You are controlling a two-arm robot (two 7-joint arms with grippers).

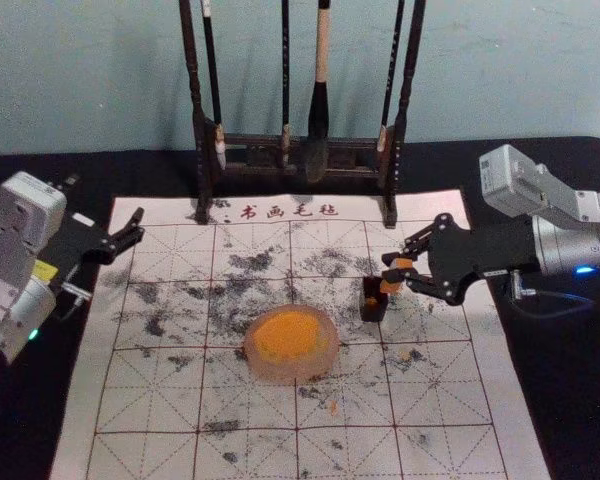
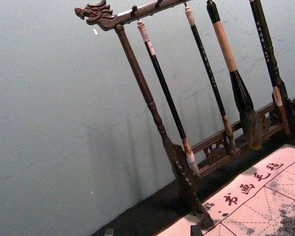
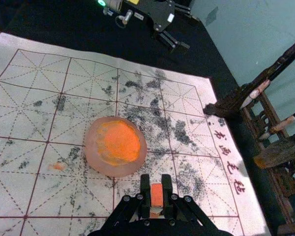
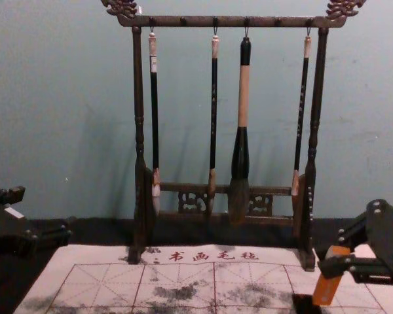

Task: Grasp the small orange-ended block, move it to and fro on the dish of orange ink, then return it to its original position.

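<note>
Leaning a little off upright in the chest view, the orange block (image 4: 332, 278) is gripped in the right pincer (image 1: 394, 268), whose fingers close on it from two sides. Its long axis runs steeply from the upper end, which tips toward the robot's right, down to the lower end, angled toward the robot's left. That lower end is beside a small black box (image 1: 374, 307) with an orange patch inside; whether the two touch, I cannot tell. In the head view the block sits at the box's right, toward its far end, and the box stands between it and the round, pale dish (image 1: 330, 366) of orange ink (image 1: 288, 333), which lies nearer the robot and to the left. Under dish and box is a white gridded mat (image 1: 145, 400) with dark smudges and red characters along its far edge, spread on the dark-covered desk (image 1: 580, 380). Past that far edge rises a dark wooden rack (image 4: 139, 98) with four hanging brushes, the thickest brush (image 4: 243, 98) right of the middle. Over the mat's left edge, well apart from the dish, the left pincer (image 1: 138, 225) is spread wide, its grip empty.
</note>
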